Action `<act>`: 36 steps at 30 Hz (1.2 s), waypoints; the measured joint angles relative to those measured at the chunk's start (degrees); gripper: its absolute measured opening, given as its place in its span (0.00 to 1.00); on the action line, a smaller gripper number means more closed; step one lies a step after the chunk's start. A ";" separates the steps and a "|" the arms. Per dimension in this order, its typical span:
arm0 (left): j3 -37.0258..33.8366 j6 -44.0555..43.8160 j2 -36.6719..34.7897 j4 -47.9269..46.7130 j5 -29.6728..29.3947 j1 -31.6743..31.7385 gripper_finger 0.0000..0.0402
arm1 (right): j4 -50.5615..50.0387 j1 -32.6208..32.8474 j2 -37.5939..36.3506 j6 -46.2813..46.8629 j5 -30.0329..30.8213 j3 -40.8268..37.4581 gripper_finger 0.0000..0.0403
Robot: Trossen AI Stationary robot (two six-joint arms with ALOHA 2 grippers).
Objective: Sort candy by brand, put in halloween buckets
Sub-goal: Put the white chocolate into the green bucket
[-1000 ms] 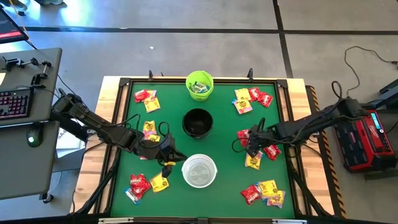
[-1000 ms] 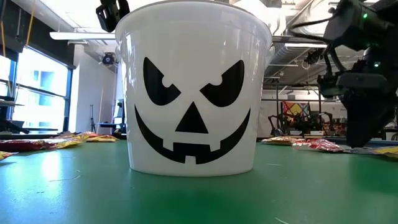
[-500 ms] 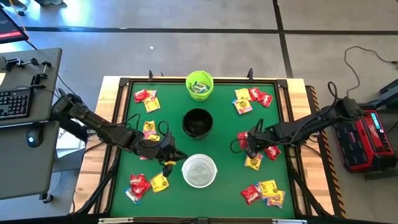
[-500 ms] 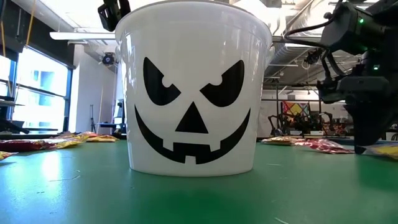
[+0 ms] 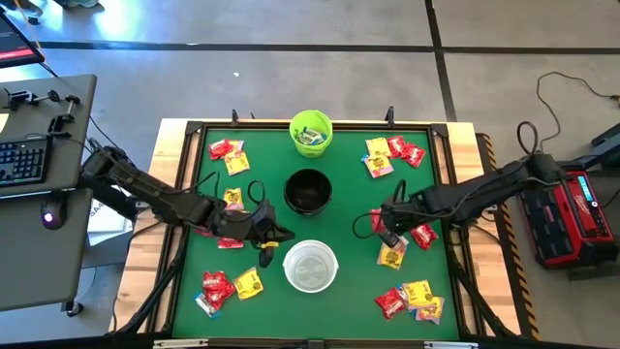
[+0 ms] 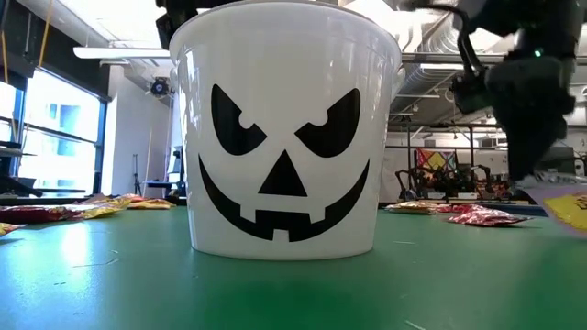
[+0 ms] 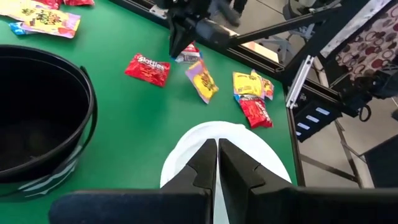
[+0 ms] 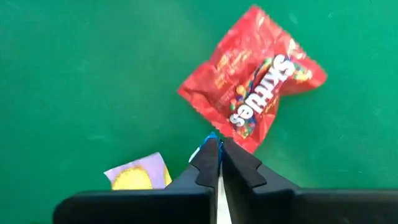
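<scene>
I note the right gripper (image 5: 386, 236), open a second ago, has clenched on a small pale blue-white wrapped packet (image 8: 209, 138) right of the black round bucket (image 5: 308, 191), so sorting proceeds; the left gripper (image 5: 274, 236) stays clenched, seemingly empty.

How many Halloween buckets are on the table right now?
3, in a line down the table's middle: the lime green bucket at the far edge, the black bucket in the centre, the white bucket nearest the front.
</scene>
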 joint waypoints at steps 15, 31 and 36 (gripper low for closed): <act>0.00 -2.97 0.00 -0.01 0.12 3.90 0.02 | 16.78 -3.32 -0.05 -6.34 12.31 10.43 0.00; -0.02 1.28 0.00 0.94 -1.52 11.37 0.02 | 49.09 -26.98 4.68 -21.06 5.79 10.53 0.00; -0.02 4.26 0.00 3.12 -1.51 14.03 0.02 | 55.21 -33.83 9.64 -21.48 -0.08 11.34 0.00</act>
